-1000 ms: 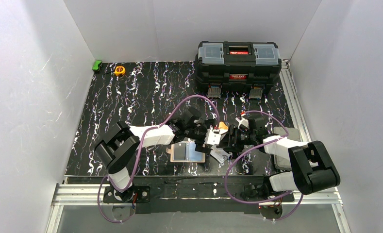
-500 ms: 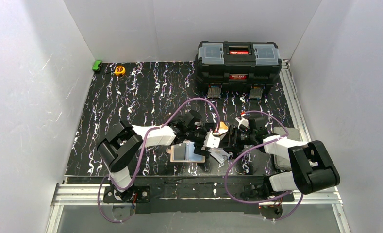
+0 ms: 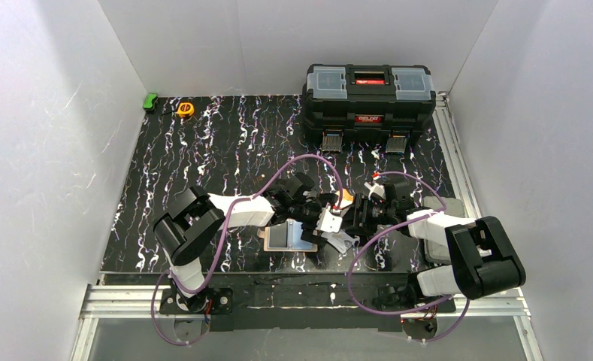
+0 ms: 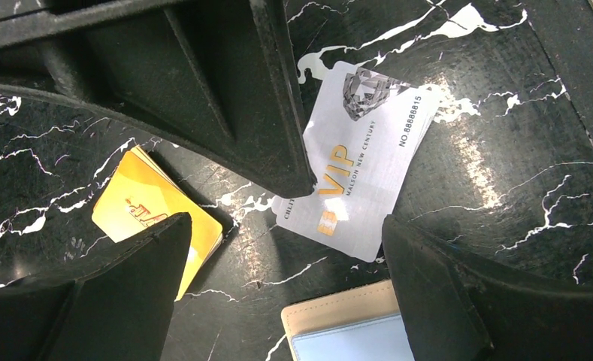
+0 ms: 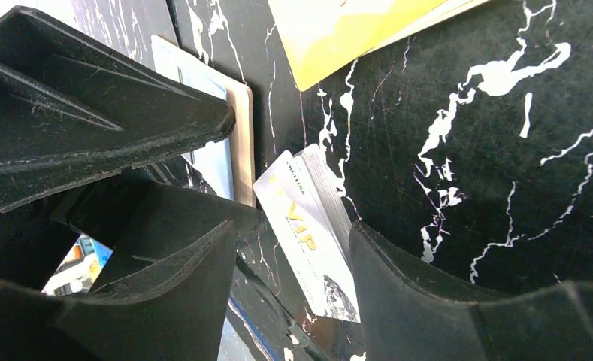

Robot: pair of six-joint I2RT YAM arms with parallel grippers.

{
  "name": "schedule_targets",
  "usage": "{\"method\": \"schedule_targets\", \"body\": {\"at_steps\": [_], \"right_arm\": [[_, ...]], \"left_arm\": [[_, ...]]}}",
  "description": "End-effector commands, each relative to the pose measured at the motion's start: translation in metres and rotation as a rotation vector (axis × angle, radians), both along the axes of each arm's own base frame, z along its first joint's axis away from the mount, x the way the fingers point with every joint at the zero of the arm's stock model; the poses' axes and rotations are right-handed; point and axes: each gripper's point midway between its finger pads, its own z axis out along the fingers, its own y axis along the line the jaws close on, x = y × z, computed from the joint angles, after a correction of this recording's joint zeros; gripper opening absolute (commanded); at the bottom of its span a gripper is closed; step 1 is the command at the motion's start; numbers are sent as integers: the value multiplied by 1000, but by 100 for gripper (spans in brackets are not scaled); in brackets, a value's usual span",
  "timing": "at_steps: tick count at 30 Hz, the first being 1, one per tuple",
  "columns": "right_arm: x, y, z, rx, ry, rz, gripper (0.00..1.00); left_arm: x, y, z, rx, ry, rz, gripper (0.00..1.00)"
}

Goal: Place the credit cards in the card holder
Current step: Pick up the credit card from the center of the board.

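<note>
Both arms crowd in at the middle of the counter [image 3: 203, 150], grippers nose to nose. The left gripper [image 4: 285, 220] is spread wide with nothing between its fingers, and it hangs over the dark strip between two cards. On one side is the yellow card [image 4: 139, 210], flat on the counter and partly under a finger. On the other is the silver card [image 4: 368, 150], also flat, with gold "VIP" lettering and a number along its edge.

The right gripper [image 5: 291, 226] is spread as well, a finger on each side of the silver card. The card lies between them, not pinched. One of its black fingers cuts across the top of the left wrist view and ends at the silver card's edge; whether it touches the card can't be told.

The holder [image 4: 338, 312] lies open on the near side, just beside the silver card's corner, with a sliver of counter between them. The blue inner panel of the holder has a cream rim showing around it. The yellow card lies apart from the holder, on the far side of the grippers.

Well back, against the wall, stands the black toolbox [image 3: 368, 94].
</note>
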Motion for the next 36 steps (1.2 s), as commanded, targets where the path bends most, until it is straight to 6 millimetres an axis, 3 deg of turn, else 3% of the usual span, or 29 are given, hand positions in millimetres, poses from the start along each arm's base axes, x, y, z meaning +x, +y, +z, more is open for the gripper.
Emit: {"method": "schedule_targets", "body": {"at_steps": [1,24,30,36], "right_arm": [[0,-4,-8,-29,20,-9,64],[0,-3,-9,-28,25,-1,64],[0,-3,-9,-27,29,0,63],[-1,-3,-9,-24,31,3,63]], "left_arm": [[-15,5,-5,4,29,-49,98],[-4,-5,-7,-3,8,-31,98],[1,-9,2,-16,-3,-22,98],[-8,-6,11,-20,25,-37,98]]}}
